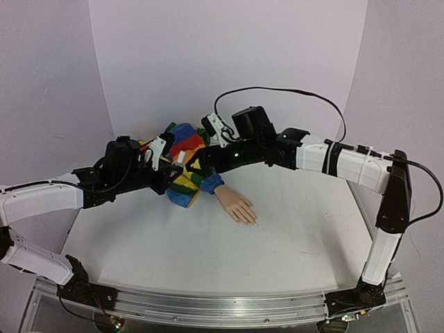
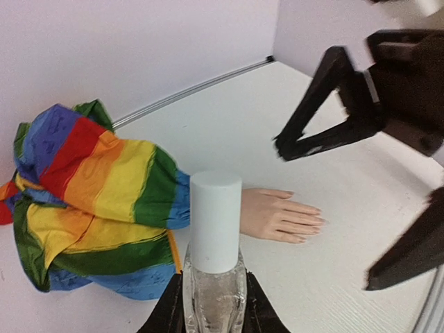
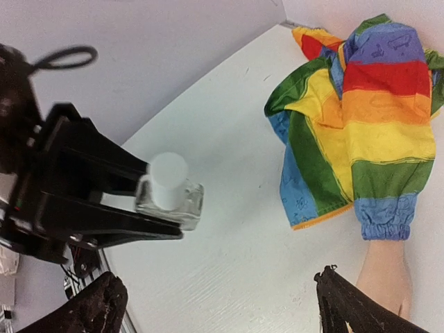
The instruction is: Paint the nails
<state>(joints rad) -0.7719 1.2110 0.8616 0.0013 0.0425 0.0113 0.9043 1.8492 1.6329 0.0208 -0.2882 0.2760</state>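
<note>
A small clear bottle [image 2: 214, 295] with a white cap [image 2: 216, 225] stands upright between the jaws of my left gripper [image 2: 214, 309], which is shut on its glass body. Beyond it, the peach mannequin hand [image 2: 277, 215] lies flat on the table, its tiny pale nails [image 2: 318, 222] pointing right. A rainbow-striped sleeve [image 2: 97, 201] covers its wrist. My right gripper [image 3: 222, 312] hangs open just in front of the bottle [image 3: 170, 193], nothing between its fingers [image 2: 316, 132]. From above, both grippers meet over the sleeve [image 1: 186, 166], with the hand [image 1: 236, 207] to their right.
The white table [image 1: 298, 236] is backed by a pale wall with a metal strip at its foot [image 2: 187, 90]. The sleeve bunches into a heap at the back left. A black cable [image 1: 277, 90] loops above the right arm.
</note>
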